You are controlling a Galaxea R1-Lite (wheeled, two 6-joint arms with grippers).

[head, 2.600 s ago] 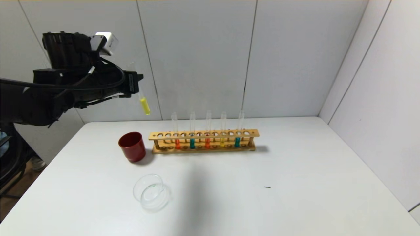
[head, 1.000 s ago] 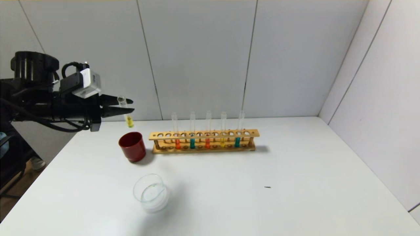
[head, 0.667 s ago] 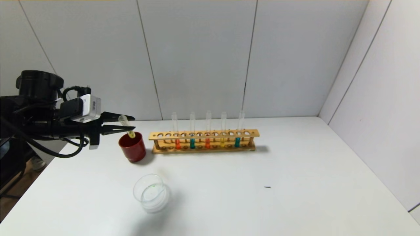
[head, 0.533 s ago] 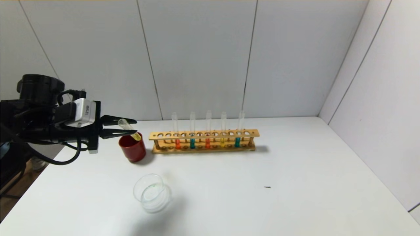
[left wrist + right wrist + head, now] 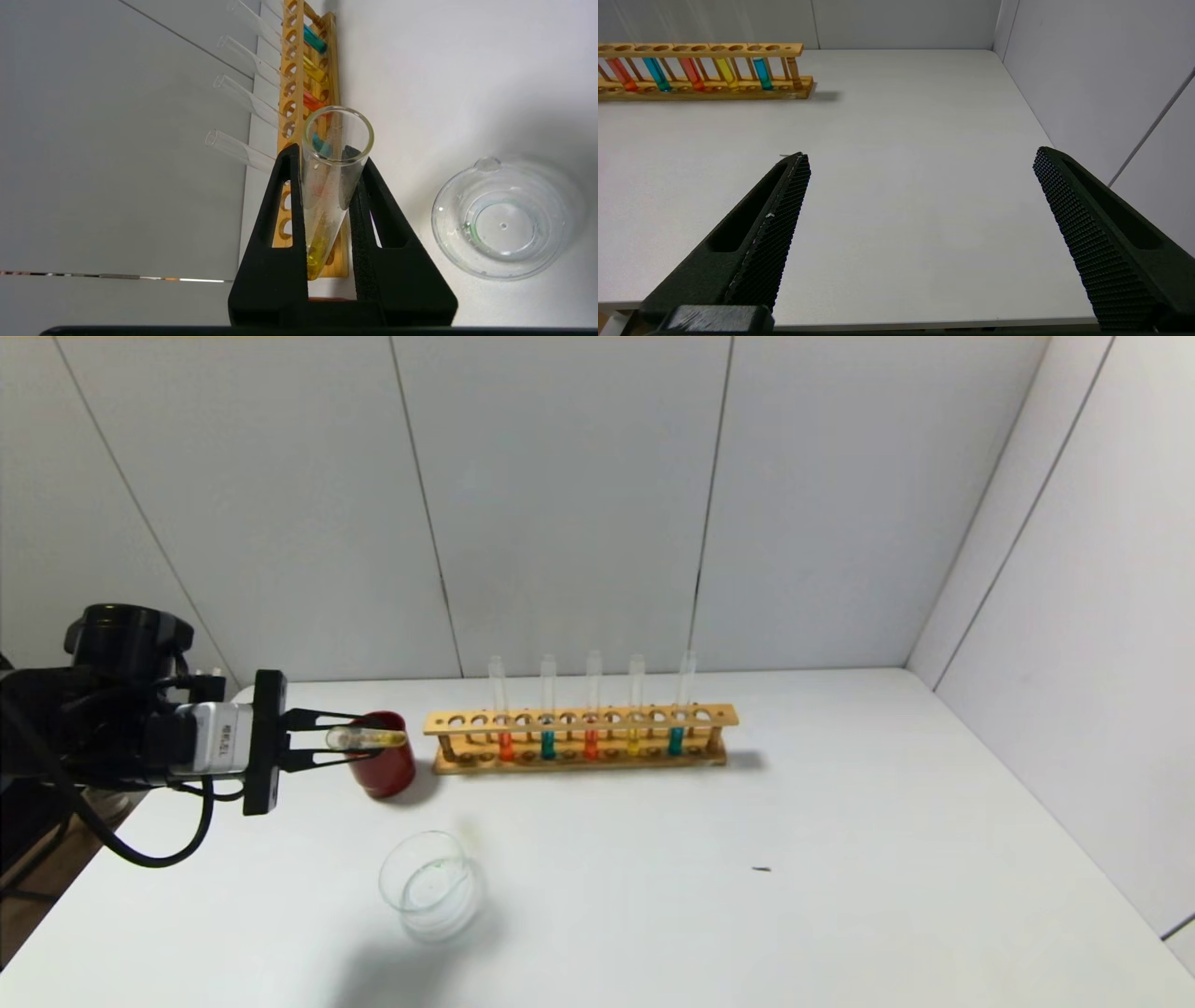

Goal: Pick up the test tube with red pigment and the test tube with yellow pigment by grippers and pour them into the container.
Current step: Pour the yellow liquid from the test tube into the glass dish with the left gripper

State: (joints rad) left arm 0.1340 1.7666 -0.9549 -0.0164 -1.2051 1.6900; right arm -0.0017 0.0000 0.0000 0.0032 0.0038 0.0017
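My left gripper (image 5: 362,738) is shut on the test tube with yellow pigment (image 5: 373,739) and holds it about level, close by the dark red cup (image 5: 383,767). In the left wrist view the gripper (image 5: 327,157) clamps the tube (image 5: 327,196), its open mouth towards the camera and the yellow liquid at the closed end. The container (image 5: 429,887) sits on the table nearer to me, apart from the tube; it also shows in the left wrist view (image 5: 504,224). Two test tubes with red pigment (image 5: 505,747) (image 5: 590,744) stand in the wooden rack (image 5: 579,721). My right gripper (image 5: 922,156) is open and empty, out of the head view.
The rack also holds a second yellow tube (image 5: 633,742) and two teal tubes (image 5: 547,745) (image 5: 674,741). It stands at the back of the white table (image 5: 840,859), to the right of the red cup. Grey walls close off the back and right. A small dark speck (image 5: 761,869) lies on the table.
My left gripper has come down from high above the table to beside the red cup. It has rolled, so the yellow tube went from upright to about level.
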